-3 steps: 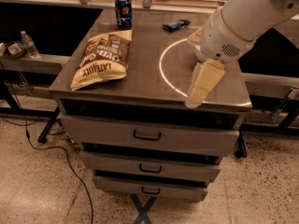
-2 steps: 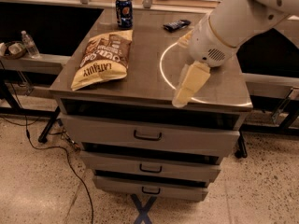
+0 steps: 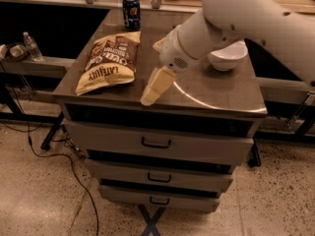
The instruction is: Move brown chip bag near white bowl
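Brown chip bag [image 3: 109,63]: lay flat on the left of the cabinet top [image 3: 221,95], one corner at the front-left edge.
Soda can [image 3: 131,13]: stood behind the bag, near the back edge.
Gripper [image 3: 156,86]: hung mid-top by the front edge, just right of the bag; spread wide open.
White bowl [image 3: 226,58]: sat right, well apart from the bag.

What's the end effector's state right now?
End effector: wide open; it hangs above the cabinet top, beside the brown chip bag.
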Controlling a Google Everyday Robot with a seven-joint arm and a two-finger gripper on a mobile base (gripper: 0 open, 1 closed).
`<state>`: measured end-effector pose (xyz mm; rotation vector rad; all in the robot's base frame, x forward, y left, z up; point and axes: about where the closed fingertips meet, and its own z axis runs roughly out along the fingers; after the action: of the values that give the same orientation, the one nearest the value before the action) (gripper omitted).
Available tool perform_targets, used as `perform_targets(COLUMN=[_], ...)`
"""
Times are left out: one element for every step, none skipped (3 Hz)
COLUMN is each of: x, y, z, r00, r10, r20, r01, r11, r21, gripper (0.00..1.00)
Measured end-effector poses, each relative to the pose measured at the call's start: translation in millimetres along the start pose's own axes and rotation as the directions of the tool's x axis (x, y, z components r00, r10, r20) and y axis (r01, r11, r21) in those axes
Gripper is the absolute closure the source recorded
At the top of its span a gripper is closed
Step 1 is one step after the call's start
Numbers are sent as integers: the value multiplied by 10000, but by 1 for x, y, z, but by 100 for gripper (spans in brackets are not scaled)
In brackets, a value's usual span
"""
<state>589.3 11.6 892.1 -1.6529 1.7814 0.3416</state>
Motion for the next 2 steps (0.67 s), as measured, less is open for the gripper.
perform_targets(x=[-16,-34], y=[-18,-26], z=[42,68], r00=[9957,9863], r10=[189,558], r20=[902,1555], r01=[-205,-586], r11=[9997,9982], r21=[158,136], gripper=[0,0])
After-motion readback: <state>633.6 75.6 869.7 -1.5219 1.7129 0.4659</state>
